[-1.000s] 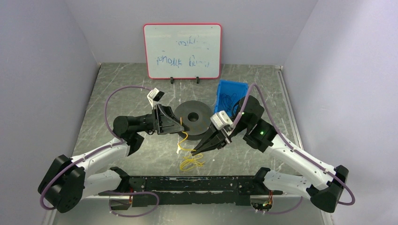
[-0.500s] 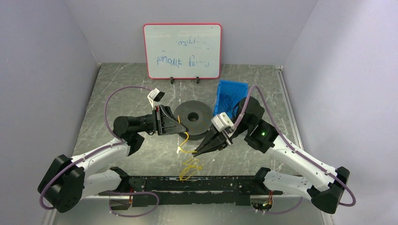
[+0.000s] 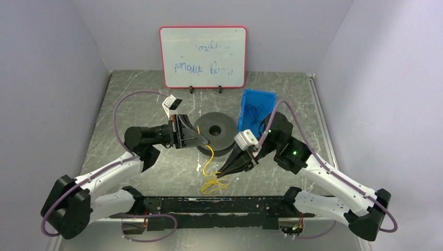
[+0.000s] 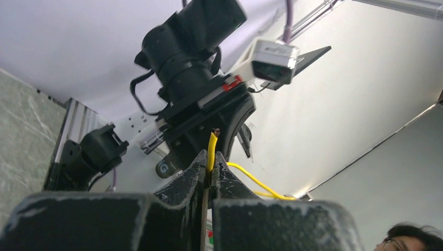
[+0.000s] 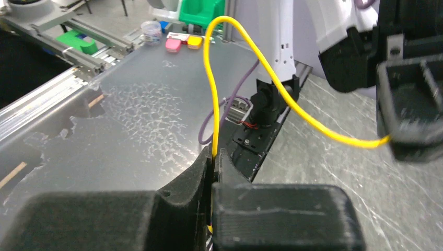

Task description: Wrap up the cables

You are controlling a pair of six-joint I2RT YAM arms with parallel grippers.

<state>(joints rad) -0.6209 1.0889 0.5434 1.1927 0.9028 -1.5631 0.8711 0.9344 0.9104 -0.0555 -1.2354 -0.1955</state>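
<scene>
The cable (image 3: 208,157) is a thin yellow strand that begins at the left gripper, bows away from it toward the arm bases, and ends in a loose tangle of loops on the table (image 3: 156,104), well to the near side of the spool. The left gripper (image 3: 204,141) has its fingers pressed together on the strand high above the table, and its wrist view shows only a short stub sticking out past the pads. The right gripper (image 3: 223,172) is likewise clamped on the strand, further along and on the near side of the spool, just above the tangle. The weakest point looks like that short stub: any pull from the right arm that takes up the slack could draw the end out of the left fingers, and the wrap would lose its anchor. The loops could also cinch into a knot as they are drawn up, or catch on the black rail (image 3: 219,205) beyond them from the spool. With both grippers this near each other, a wide sweep risks one striking the other
</scene>
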